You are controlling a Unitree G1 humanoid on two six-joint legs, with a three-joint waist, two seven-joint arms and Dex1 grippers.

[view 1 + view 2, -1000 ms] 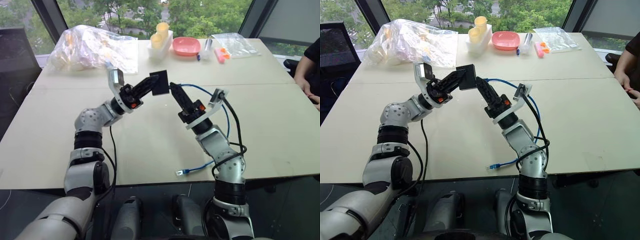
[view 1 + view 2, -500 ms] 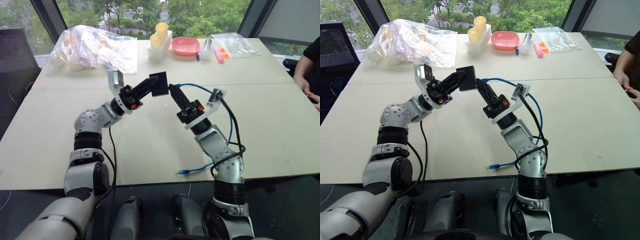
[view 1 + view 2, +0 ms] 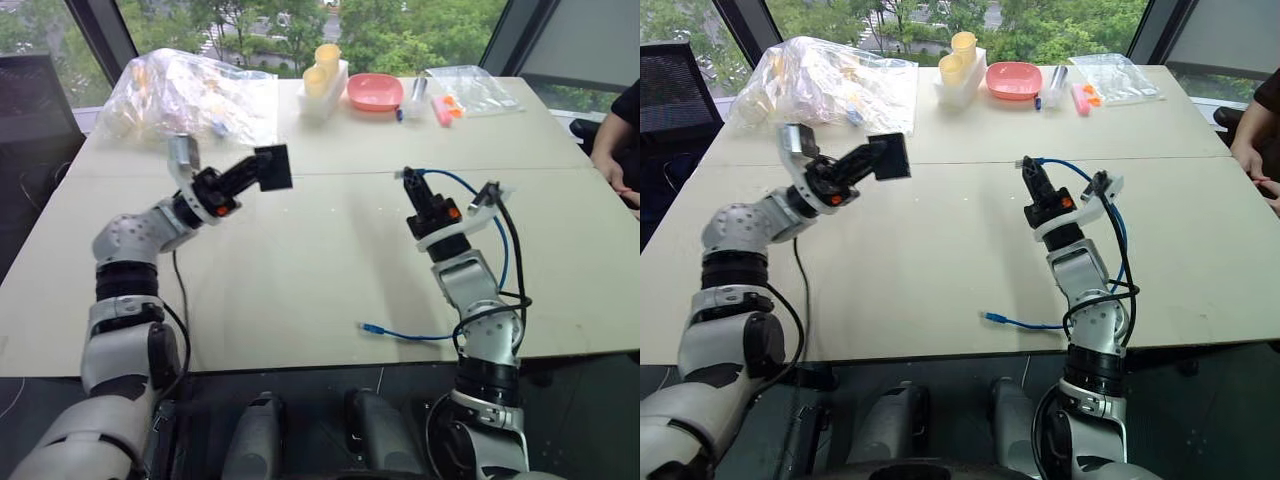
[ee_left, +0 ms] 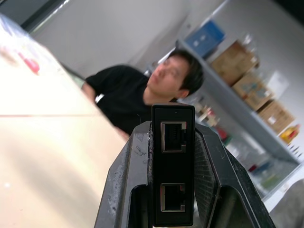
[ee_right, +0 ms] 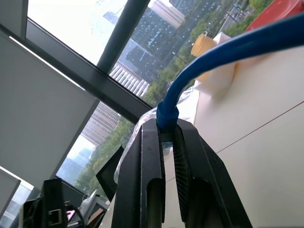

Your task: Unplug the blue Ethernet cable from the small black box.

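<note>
Now unplugged, small black box (image 3: pixel 273 167) upright, ports empty

Both arms raised over the table, well apart. Left gripper (image 3: pixel 268 170) at about 10 o'clock, fingers clamped on the small black box (image 3: pixel 273 168). Right gripper (image 3: pixel 410 181) at about 2 o'clock, pointing up, fingers pinched on the blue Ethernet cable (image 3: pixel 480 190).

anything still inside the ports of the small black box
No. Both ports of the small black box show empty in the left gripper. The blue Ethernet cable is clamped in the right gripper, its other plug on the table.
</note>
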